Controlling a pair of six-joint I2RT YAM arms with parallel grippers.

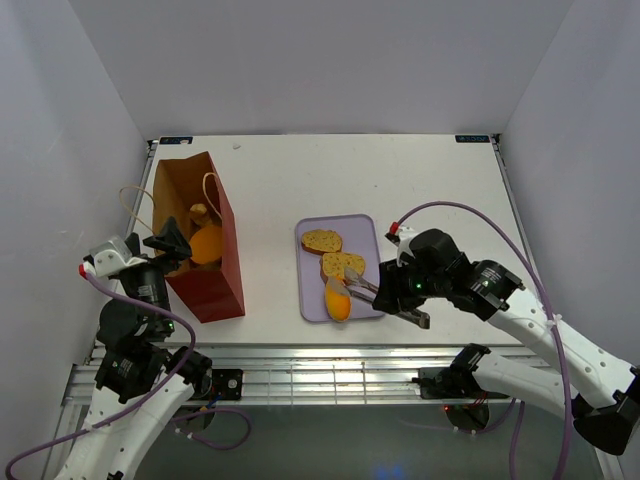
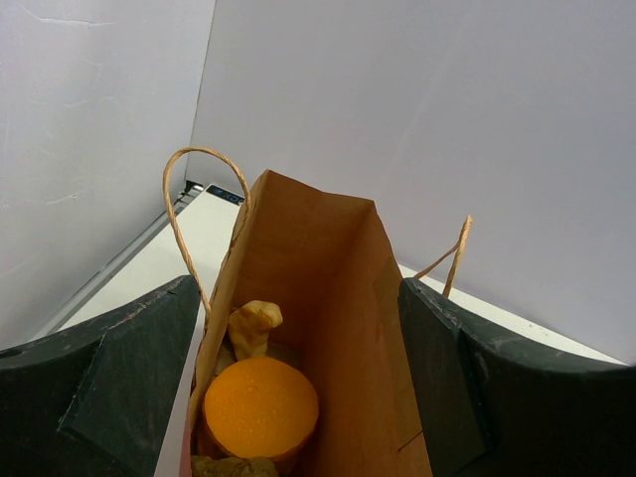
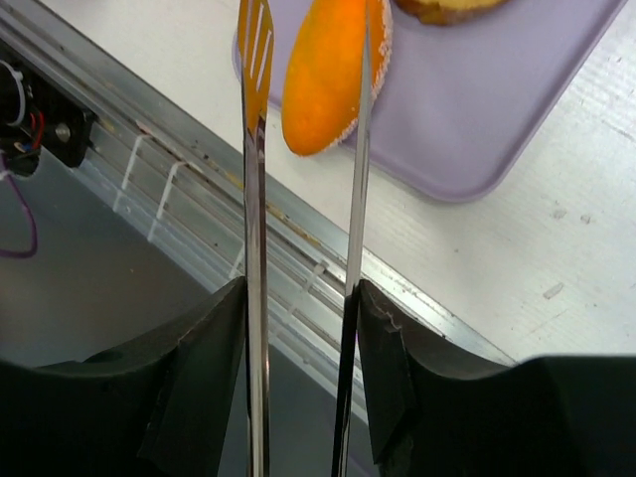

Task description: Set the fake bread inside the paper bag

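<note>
**Matt paper, smooth plastic, bright metal**

The paper bag (image 1: pixel 215 272) was matt kraft paper, reddish-brown outside and plain tan inside, creased along its folds, with cord handles (image 2: pixel 206 150) of twisted paper string. The tongs (image 3: pixel 255 199) were thin polished metal, glossy enough to mirror the orange bun (image 3: pixel 323 79), whose skin looked smooth with a pale grainy rim. The bread slices (image 1: pixel 321 241) had a rough, speckled brown crust. The tray (image 3: pixel 477 109) was smooth lavender plastic with a soft sheen. The table (image 1: pixel 420 180) was matt white and lightly scuffed, edged by a dull brushed-metal rail (image 1: pixel 320 375). The right gripper's fingers (image 3: pixel 199 397) were dark matt plastic.
</note>
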